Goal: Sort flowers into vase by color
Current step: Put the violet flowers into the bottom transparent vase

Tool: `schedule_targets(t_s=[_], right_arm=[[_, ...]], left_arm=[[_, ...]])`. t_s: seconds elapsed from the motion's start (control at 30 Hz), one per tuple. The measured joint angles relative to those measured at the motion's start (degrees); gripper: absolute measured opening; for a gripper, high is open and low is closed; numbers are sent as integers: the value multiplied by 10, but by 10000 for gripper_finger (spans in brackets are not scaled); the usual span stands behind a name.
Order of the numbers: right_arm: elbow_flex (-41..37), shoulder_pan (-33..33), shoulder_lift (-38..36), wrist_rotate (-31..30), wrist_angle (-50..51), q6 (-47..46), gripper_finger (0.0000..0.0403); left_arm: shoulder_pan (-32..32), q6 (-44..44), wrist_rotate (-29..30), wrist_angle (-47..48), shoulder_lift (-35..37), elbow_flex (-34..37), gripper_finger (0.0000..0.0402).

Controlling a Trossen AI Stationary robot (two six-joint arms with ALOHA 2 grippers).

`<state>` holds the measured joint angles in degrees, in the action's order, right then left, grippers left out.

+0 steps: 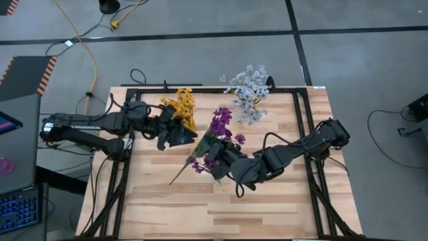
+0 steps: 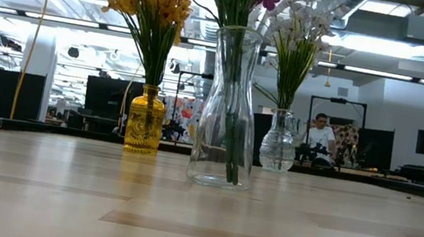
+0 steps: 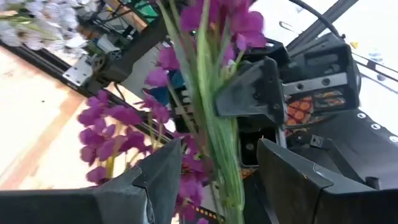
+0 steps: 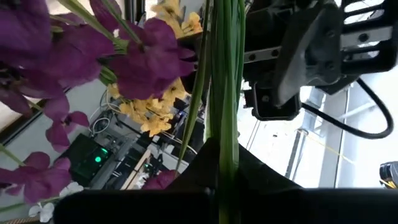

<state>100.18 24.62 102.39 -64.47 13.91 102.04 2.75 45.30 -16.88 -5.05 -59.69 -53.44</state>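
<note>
- Between the right gripper's (image 1: 224,157) closed fingers sit the purple flowers' (image 1: 219,124) stems, above the clear vase (image 2: 228,108).
- Just beside them, the left gripper (image 1: 182,136) is moving, fingers apart, holding nothing.
- Best to lower slowly, keeping stems straight.

Overhead and table-level views, two close wrist views, all sharing the purple flowers (image 1: 221,124).
</note>
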Motion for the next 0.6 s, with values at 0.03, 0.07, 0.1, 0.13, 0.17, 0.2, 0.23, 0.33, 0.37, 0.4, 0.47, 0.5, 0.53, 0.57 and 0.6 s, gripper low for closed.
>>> schedule_targets(t_s=[0.03,0.07,0.1,0.13,0.17,0.2,0.23,0.33,0.37,0.4,0.47,0.5,0.53,0.57,0.6], right_arm=[[0,0,0,1,0,0,40],[0,-1,0,1,0,0,40],[0,-3,0,1,0,0,40],[0,-4,0,3,0,0,40],[0,-4,0,6,0,0,40],[0,-4,0,8,0,0,40],[0,-4,0,11,0,0,40],[0,-4,0,23,-3,0,40],[0,-4,0,28,-3,0,40],[0,-4,0,30,-3,0,40],[0,-4,0,32,-3,0,41],[0,-5,0,32,-3,0,41],[0,-7,0,32,-4,0,42],[0,-8,0,32,-4,0,43],[0,-9,0,32,-4,0,44]], left_arm=[[-2,0,0,1,-3,-3,198],[-5,0,0,2,-5,-6,198],[-7,0,0,2,-9,-9,198],[-10,1,0,1,-13,-12,198],[-12,3,0,3,-15,-13,198],[-14,4,1,5,-16,-13,198],[-17,4,2,3,-20,-14,198],[-21,9,2,10,-24,-15,198],[-24,9,2,9,-27,-15,198],[-25,9,2,5,-31,-15,198],[-30,10,2,8,-33,-14,198],[-33,11,2,9,-33,-14,198],[-36,11,2,7,-34,-14,198],[-38,13,2,4,-35,-14,198],[-40,14,2,3,-36,-15,198]])
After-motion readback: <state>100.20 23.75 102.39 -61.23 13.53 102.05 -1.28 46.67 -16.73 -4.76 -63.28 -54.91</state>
